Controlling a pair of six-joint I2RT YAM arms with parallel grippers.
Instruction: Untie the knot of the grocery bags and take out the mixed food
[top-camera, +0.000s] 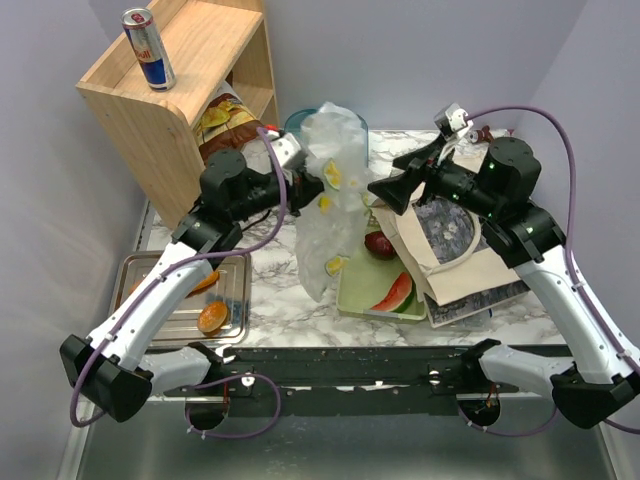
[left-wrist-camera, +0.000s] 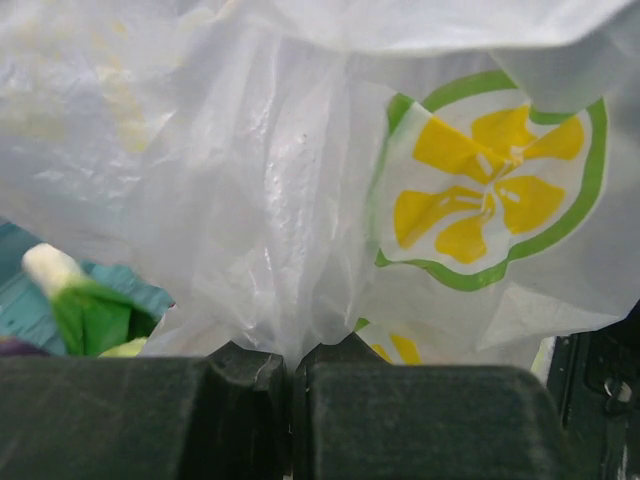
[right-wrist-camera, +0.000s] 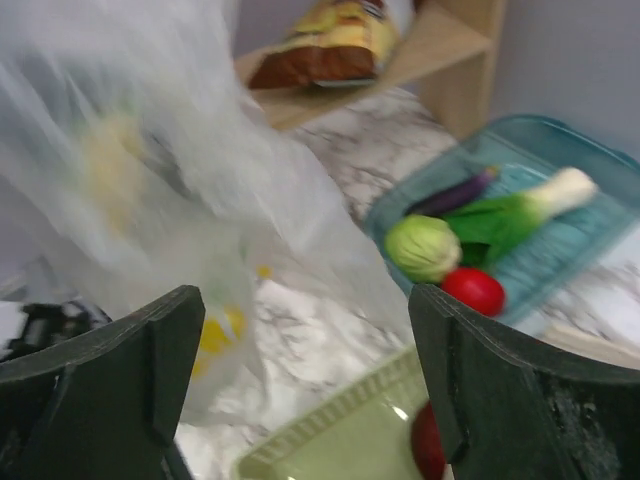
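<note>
Grocery bag (top-camera: 328, 195) hangs long axis vertical in the air over centre of marbled table (top-camera: 270, 300), between both arms: left gripper (left-wrist-camera: 292, 372) pinches its film from the left, right gripper (top-camera: 383, 192) spread, empty, just right of it, apparently not touching.

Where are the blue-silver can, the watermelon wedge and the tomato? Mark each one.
blue-silver can (top-camera: 149, 48), top external view, middle of its side
watermelon wedge (top-camera: 395, 295), top external view, its red flesh
tomato (right-wrist-camera: 473, 291), right wrist view, middle of its red skin
</note>
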